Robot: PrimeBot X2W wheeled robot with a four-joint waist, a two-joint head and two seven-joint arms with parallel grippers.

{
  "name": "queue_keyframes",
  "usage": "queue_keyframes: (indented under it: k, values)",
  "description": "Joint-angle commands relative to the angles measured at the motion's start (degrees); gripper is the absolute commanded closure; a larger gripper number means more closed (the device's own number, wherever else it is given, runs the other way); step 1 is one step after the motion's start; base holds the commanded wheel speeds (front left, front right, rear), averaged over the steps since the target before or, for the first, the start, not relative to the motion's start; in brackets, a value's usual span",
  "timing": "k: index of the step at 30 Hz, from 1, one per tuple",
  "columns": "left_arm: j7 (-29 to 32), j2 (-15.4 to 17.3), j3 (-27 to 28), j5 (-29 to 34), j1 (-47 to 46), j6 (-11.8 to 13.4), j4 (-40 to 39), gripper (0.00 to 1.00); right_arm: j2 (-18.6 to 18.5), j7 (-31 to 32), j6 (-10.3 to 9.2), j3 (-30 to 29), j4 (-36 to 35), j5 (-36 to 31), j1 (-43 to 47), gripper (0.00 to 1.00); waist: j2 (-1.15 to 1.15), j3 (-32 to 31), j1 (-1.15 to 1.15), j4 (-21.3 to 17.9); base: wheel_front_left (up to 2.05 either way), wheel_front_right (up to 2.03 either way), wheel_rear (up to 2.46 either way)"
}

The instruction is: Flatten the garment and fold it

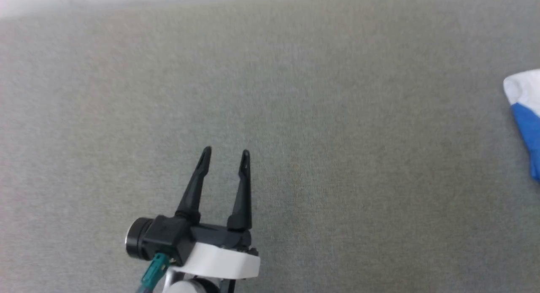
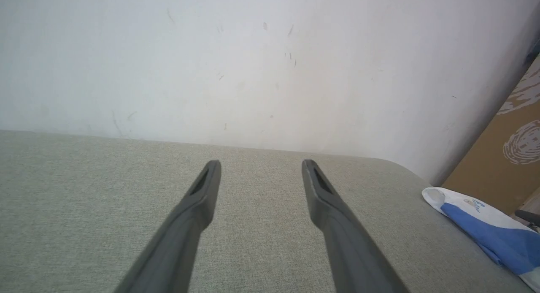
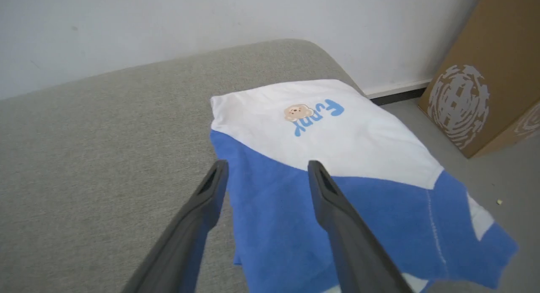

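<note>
The garment (image 3: 337,166), a blue and white shirt with a small bear print and blue lettering, lies folded at the right end of the grey cushioned surface, partly overhanging its edge. My right gripper (image 3: 268,168) hovers above its blue part, open, with nothing between the fingers. In the head view a corner of the garment (image 1: 525,115) shows at the right border. My left gripper (image 1: 225,154) stands open over bare surface at the lower middle, far left of the cloth. The left wrist view has the left gripper (image 2: 261,166) open and the garment (image 2: 485,229) at lower right.
The grey fabric surface (image 1: 295,115) spreads wide to the left of the garment. A white wall (image 2: 253,65) runs behind it. A brown cardboard box (image 3: 485,69) stands on the floor past the surface's rounded right end.
</note>
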Motion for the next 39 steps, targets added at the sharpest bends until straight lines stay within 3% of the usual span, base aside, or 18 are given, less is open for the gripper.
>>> queue_keyframes:
  k: [1,10,11,18,23,32,39]
  values:
    - [-0.46,0.20,0.86,-0.03,1.04,0.24,-0.06,0.00,2.68,-1.26,-0.11,-0.99,-2.65,-0.62,3.12,0.00,0.00,-5.26,0.02,1.32,0.00,0.00,0.00]
    - [-0.80,0.74,3.90,-0.88,3.83,-0.20,0.43,0.00,13.69,0.82,-0.11,-7.99,-18.34,-11.17,14.80,0.00,0.00,-11.78,0.02,2.60,0.00,0.00,0.00]
    - [-0.80,0.74,3.90,-0.88,3.83,-0.20,0.43,0.00,13.69,0.82,-0.11,-7.99,-18.34,-11.17,14.80,0.00,0.00,-11.78,0.02,2.60,0.00,0.00,0.00]
    - [-0.83,1.24,4.92,-0.80,5.95,-0.02,1.98,0.00,22.92,4.79,-0.11,-13.65,-32.05,-20.56,19.49,0.00,0.00,-14.98,0.02,3.32,0.00,0.00,0.00]
    - [-0.84,1.43,5.15,-1.05,6.85,-0.06,3.58,0.00,28.32,4.20,-0.11,-14.88,-38.78,-27.61,22.07,0.00,0.00,-15.30,0.02,3.77,0.00,0.00,0.00]
    - [-0.84,1.44,4.67,-0.65,8.35,0.38,9.40,0.00,35.06,-0.64,-0.11,-16.22,-37.60,-38.19,25.17,0.00,0.00,-16.35,0.02,4.27,0.00,0.00,0.00]
    - [-0.85,0.46,5.68,-0.71,10.84,-0.37,10.42,0.00,36.75,-2.28,-0.11,-15.82,-35.10,-40.40,27.77,0.00,0.00,-17.04,0.02,4.34,0.00,0.00,0.00]
